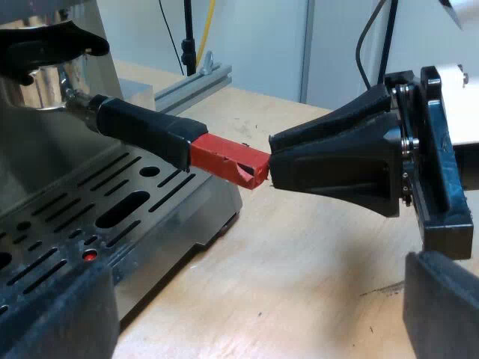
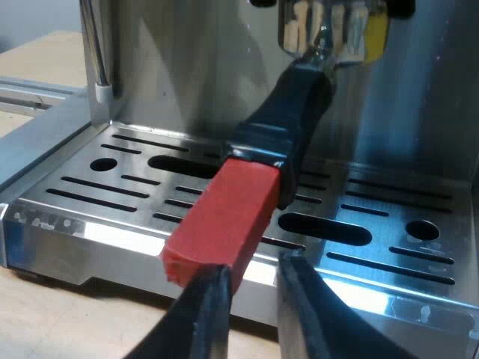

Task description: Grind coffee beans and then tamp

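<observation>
Parked with the right gripper (image 2: 254,265) right at the tip of the red end (image 2: 221,224), fingers nearly together, only a thin gap between them and nothing in that gap, so not holding anything yet. Touching the red tip or just beside it; hard to say which. Probably lined up there for a grab or a push at the far end, the easy place for turning. Behind the red end, the dark handle (image 2: 296,112), sloping up to the holder (image 1: 75,101), locked into the front of the espresso machine (image 2: 187,60). Poking out over the tray with slots (image 2: 97,191), easy to reach. No way to see inside the holder, so no telling about coffee in there; best guess, grinding and tamping both not done yet. Off to one side, the left gripper (image 1: 251,299), fingers spread wide with nothing between them, hanging low over the tabletop (image 1: 299,269) near the corner of the machine and facing the handle. Likely out of the way on purpose, to leave space for the other arm, and ready to help with the holder after a twist loose. Careful with the next squeeze: open wider first, with a gap this thin and a red end this fat.
</observation>
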